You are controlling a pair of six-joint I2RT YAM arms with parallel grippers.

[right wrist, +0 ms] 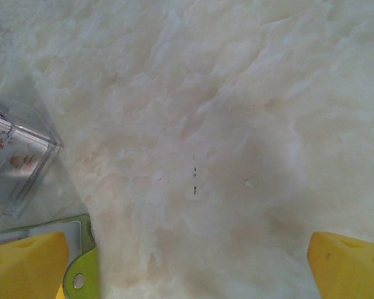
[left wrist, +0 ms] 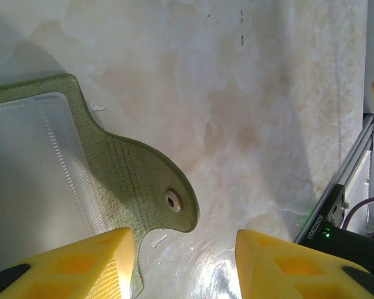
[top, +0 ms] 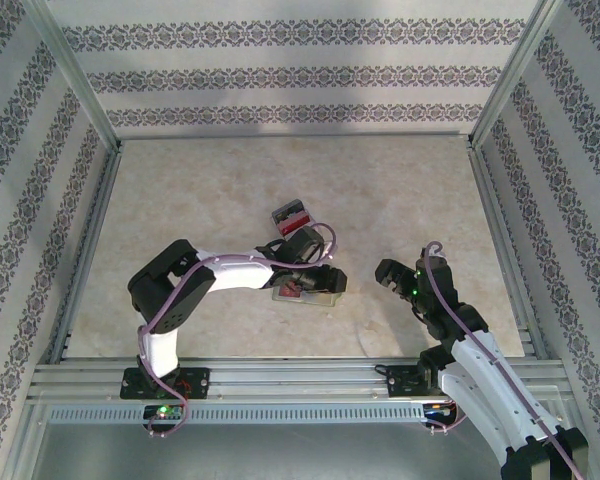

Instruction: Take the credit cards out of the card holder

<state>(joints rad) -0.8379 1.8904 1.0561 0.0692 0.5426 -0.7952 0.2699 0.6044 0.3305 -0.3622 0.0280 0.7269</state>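
Though the half-open, empty left claw (left wrist: 184,252) hides part of the card holder (left wrist: 132,175), the right claw (right wrist: 187,256) gapes empty.

No word or number can be read with certainty. A short line of white lettering is printed along the edge of a black part (left wrist: 321,225) at the lower right of the left wrist view, beside a small green light (left wrist: 327,233). Its characters are too small and blurred to be made out. A red blossom print is seen on a pale card inside a clear plastic case (right wrist: 19,156) at the left edge of the right wrist view, but no letters can be told on it. Whether any stamp is borne by the metal stud (left wrist: 172,200) on the flap of the card holder (left wrist: 124,174) cannot be told.
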